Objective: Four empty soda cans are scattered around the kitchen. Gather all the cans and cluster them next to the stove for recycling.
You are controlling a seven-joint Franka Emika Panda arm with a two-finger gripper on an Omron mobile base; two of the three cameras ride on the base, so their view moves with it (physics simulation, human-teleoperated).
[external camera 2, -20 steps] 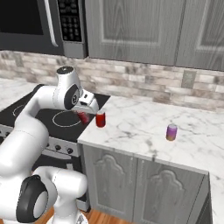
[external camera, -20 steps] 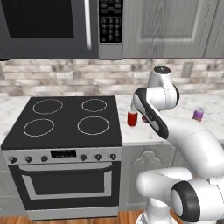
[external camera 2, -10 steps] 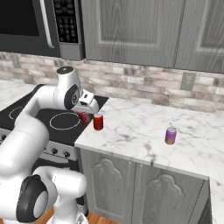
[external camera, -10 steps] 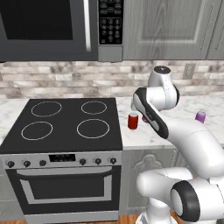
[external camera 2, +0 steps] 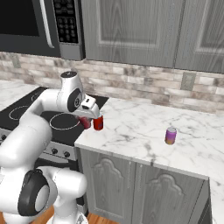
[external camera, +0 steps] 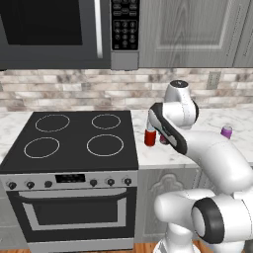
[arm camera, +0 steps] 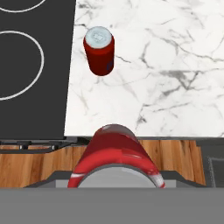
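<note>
A stainless stove [external camera: 69,143] with a black glass cooktop and 4 white ring burners stands at the left, under a black microwave [external camera: 54,29]. Just right of the stove, on the white marble counter [external camera 2: 144,131], 1 red soda can [external camera: 149,137] stands upright near the cooktop's edge. The white arm rises from below, bends at a rounded elbow above the counter and folds back down toward the stove's right edge, the hand tilted downward. The gripper [external camera 2: 85,120] hangs just beside the standing can and carries a 2nd red can [arm camera: 116,153]. The fingers themselves show on both sides of this can, so they appear to be clamped on it. Farther right on the counter, well apart, stands a purple can [external camera 2: 171,135].
</note>
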